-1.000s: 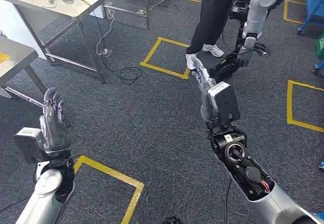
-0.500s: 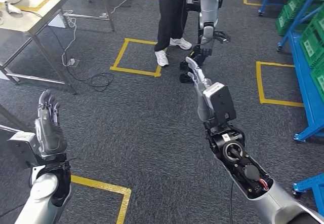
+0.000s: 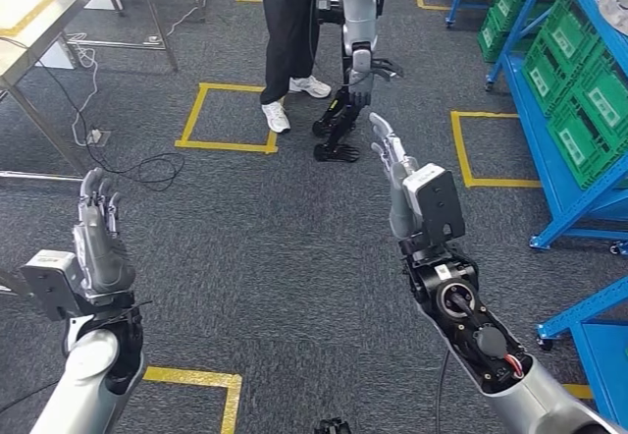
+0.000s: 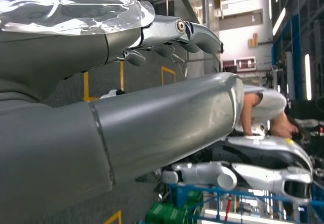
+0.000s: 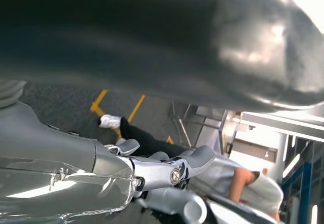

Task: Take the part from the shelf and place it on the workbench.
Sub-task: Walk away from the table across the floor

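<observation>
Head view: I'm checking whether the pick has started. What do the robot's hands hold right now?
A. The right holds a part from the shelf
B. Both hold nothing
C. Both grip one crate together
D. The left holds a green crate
B. The left hand and right hand are both raised over the carpet with fingers apart and nothing in them; the green crates sit on the blue shelf, off to the right.

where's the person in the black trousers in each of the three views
Head view: top centre, the person stands on the carpet beside a second robot.
Left wrist view: the person's arm shows beyond the left hand.
Right wrist view: black trousers behind the right hand.
Shared landmark: the yellow floor square.
</observation>
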